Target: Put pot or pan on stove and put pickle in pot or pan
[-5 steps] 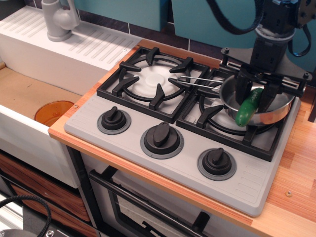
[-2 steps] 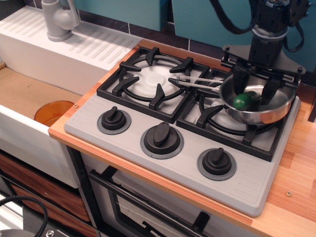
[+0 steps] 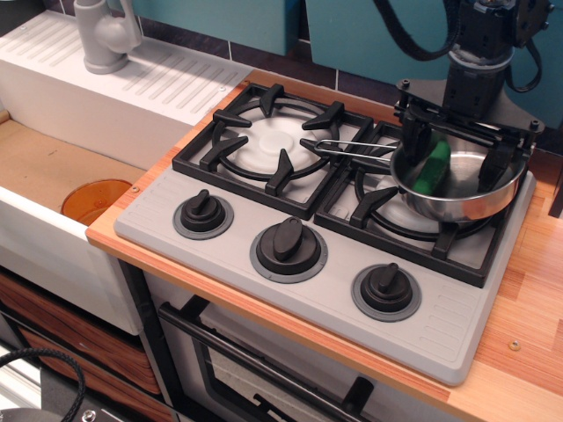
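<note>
The shiny steel pan [image 3: 459, 207] sits on the right black grate of the grey stove [image 3: 230, 259], its wire handle [image 3: 352, 148] pointing left over the gap between the grates. The green pickle [image 3: 434, 167] lies inside the pan, tilted against the left inner wall. My gripper [image 3: 456, 155] hangs over the pan with its black fingers spread wide, one finger [image 3: 413, 145] just left of the pickle and the other at the pan's right side. The jaws hold nothing.
The left grate [image 3: 268, 141] is bare. Three black knobs [image 3: 288, 242] line the stove front. An orange bowl [image 3: 95, 200] lies in the sink at the left, with a grey faucet [image 3: 104, 35] behind it. Wooden counter [image 3: 528, 316] runs along the right.
The pickle was held over the pan's front rim a second ago. It has dropped into the pan, and the fingers have spread apart and let it go.
</note>
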`<state>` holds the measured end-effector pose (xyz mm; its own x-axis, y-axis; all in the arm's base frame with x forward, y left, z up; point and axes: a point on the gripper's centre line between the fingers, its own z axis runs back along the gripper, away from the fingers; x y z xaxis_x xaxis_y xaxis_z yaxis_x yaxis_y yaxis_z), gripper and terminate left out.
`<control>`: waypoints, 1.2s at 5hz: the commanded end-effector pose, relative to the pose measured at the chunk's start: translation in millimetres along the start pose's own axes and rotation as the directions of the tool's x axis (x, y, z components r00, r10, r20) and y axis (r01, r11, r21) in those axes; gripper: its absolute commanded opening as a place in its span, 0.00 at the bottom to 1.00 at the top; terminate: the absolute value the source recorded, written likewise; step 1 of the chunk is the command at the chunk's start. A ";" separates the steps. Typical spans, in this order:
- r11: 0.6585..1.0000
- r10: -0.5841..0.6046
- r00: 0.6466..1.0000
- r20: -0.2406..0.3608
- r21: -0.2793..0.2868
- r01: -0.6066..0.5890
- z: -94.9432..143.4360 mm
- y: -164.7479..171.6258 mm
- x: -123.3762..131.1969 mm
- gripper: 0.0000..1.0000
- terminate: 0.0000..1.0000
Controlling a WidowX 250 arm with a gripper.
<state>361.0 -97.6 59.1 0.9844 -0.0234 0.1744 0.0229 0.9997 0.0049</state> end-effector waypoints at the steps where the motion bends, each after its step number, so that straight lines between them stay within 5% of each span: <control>1: 1.000 0.006 1.000 -0.030 -0.009 -0.007 61.4 2.7 -3.4 1.00 0.00; 6: 0.993 -0.096 0.995 -0.027 -0.071 0.094 55.7 80.3 14.2 1.00 0.00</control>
<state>358.8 -15.8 99.8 0.9893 -0.1109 0.0946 0.1168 0.9914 -0.0591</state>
